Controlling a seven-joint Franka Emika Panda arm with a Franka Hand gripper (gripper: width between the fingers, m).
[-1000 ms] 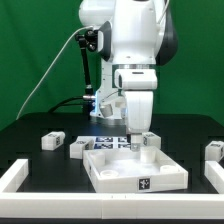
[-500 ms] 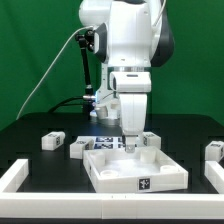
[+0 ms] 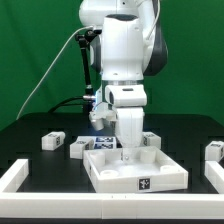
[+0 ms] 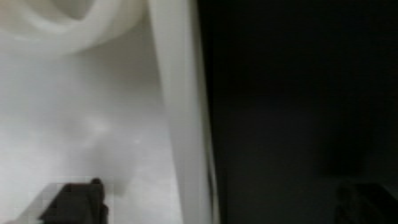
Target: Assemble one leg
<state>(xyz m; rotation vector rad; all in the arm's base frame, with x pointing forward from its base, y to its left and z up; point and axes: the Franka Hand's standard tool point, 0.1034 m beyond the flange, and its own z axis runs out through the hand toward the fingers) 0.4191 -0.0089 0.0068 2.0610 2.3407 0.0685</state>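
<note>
**Exterior view.** We see the two-finger claw (image 3: 128, 143) lowered over the far part of the large flat white square panel with a raised rim (image 3: 120, 170), which lies on the black table (image 3: 45, 165). The nearest leg (image 3: 78, 148), a small white plastic block bearing a black-and-white marker tag, lies on the table just beside the panel. From the claw it is toward two o'clock. A second leg (image 3: 52, 140) of the same kind lies toward nine o'clock, and a third leg (image 3: 213, 150) lies well apart toward three o'clock. We judge that the coming move must close the claw on the panel's rim. The legs are too small here for us to read their long axes.

**Wrist view.** The claw (image 4: 217, 203) stands wide. Its dark fingertips (image 4: 71, 200) are well apart, and only the panel's white surface (image 4: 71, 110) and rim and the dark table (image 4: 302, 110) show between them. No leg is in view, so we judge that the claw holds none.
</note>
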